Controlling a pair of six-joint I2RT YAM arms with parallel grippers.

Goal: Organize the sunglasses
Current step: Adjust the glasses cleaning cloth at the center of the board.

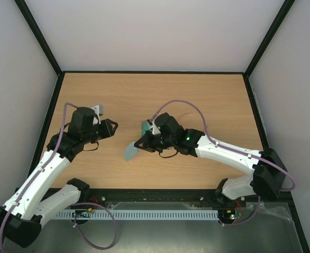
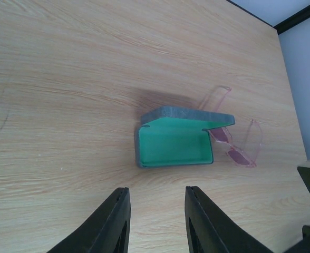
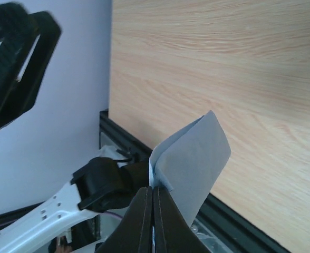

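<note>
- Pinching the cloth (image 3: 192, 163), my right claw (image 3: 153, 191) is closed on its folded edge, above the counter (image 2: 65, 79).
- My left claw (image 2: 157, 196) hangs open, holding nothing.
- I see the sunglasses (image 2: 239, 142) lying on the counter, just beside the open case (image 2: 173, 147).

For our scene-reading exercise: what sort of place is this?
Probably a robot lab test cell: a wooden table walled by white panels, left arm and right arm mounted at its near edge, sunglasses, glasses case and cloth as props.

Open case (image 2: 173, 142) mid-frame, sunglasses (image 2: 238, 155) crowding its right side. Free passage over table (image 2: 65, 79) across left and upper frame.
</note>
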